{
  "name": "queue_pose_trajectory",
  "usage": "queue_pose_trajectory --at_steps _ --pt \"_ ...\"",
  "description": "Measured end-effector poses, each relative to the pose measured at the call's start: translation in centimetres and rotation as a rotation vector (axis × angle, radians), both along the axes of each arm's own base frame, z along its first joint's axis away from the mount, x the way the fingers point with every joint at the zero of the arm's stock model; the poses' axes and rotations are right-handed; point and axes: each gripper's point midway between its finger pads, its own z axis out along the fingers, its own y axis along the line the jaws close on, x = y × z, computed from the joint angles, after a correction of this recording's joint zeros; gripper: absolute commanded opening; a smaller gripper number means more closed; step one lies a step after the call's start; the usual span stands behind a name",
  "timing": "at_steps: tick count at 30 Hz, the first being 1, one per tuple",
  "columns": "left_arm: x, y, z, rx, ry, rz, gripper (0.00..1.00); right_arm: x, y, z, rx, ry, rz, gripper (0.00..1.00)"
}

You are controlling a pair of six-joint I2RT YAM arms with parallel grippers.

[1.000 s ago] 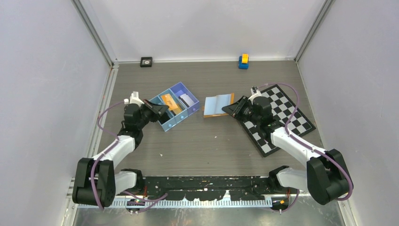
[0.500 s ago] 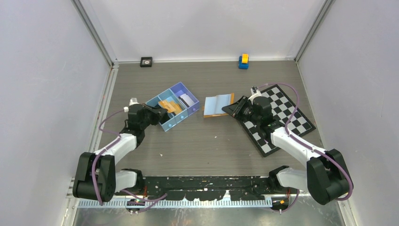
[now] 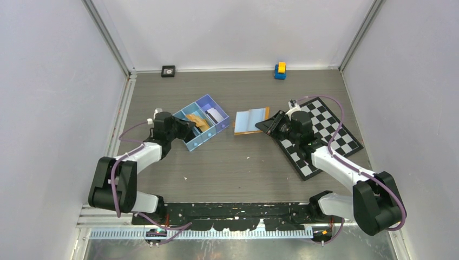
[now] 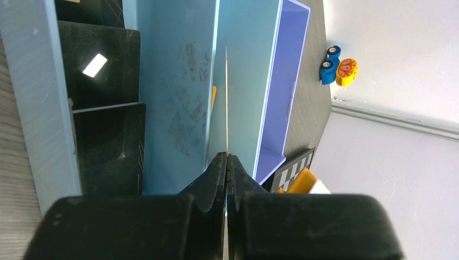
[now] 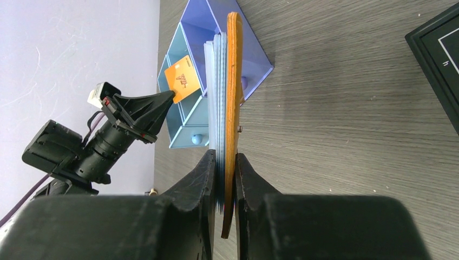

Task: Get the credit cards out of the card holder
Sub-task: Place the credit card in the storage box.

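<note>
My right gripper (image 3: 266, 125) is shut on the card holder (image 3: 250, 120), an orange case with pale blue leaves that is held open above the table. In the right wrist view the gripper (image 5: 226, 154) clamps the orange cover (image 5: 234, 65) and the pale stack edge-on. My left gripper (image 3: 187, 129) reaches into the blue tray (image 3: 201, 140). In the left wrist view it (image 4: 226, 156) is shut on a thin credit card (image 4: 226, 97) seen edge-on over the tray's middle compartment (image 4: 173, 81). This orange card (image 3: 199, 120) is held over the tray in the left fingertips; it also shows in the right wrist view (image 5: 183, 79).
A white and dark card (image 3: 215, 114) lies in the tray's purple compartment. A checkerboard mat (image 3: 330, 130) lies under my right arm. A yellow and blue toy (image 3: 280, 70) and a small black square (image 3: 168, 71) sit at the back wall.
My left arm has lowered and pushed its gripper right, into the tray. The orange card has shifted from flat to tilted. The right arm and the card holder have not moved.
</note>
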Motion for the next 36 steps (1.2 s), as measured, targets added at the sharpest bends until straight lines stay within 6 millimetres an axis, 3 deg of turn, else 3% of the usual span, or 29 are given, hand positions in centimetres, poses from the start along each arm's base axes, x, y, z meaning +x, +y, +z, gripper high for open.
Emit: queue_pose_trajectory --at_steps 2,3,8,15,21,24,28,31,33,36 --pt "0.3 -0.1 -0.2 0.001 0.006 -0.001 0.00 0.0 0.0 0.0 0.000 0.000 0.000 0.01" --pt "0.6 -0.2 -0.3 0.001 0.006 -0.002 0.05 0.0 0.0 0.0 0.000 0.000 0.000 0.00" --pt "1.5 -0.9 -0.6 -0.008 -0.012 -0.033 0.46 0.0 0.0 0.0 0.001 -0.001 0.001 0.01" --pt "1.4 -1.1 2.5 -0.001 -0.113 -0.057 0.52 -0.1 0.2 0.0 0.004 0.003 0.013 0.00" --pt "-0.4 -2.1 8.1 0.075 -0.311 -0.178 0.63 0.6 1.4 -0.7 0.027 0.062 0.051 0.01" --pt "-2.0 -3.9 9.9 0.115 -0.413 -0.339 0.71 1.9 2.5 0.3 0.048 0.079 0.073 0.00" --pt "-3.5 -6.2 11.6 0.107 -0.539 -0.488 0.77 3.3 3.5 3.3 0.079 0.022 0.099 0.01" --pt "-3.9 -7.5 12.0 0.075 -0.594 -0.555 0.77 3.3 4.2 5.2 0.159 -0.048 0.125 0.01" --pt "-3.9 -8.6 11.5 0.038 -0.603 -0.601 0.78 2.8 4.6 5.3 0.215 -0.057 0.157 0.01" --pt "-3.9 -9.9 10.5 -0.025 -0.588 -0.651 0.88 2.5 5.5 4.7 0.272 -0.041 0.203 0.01"
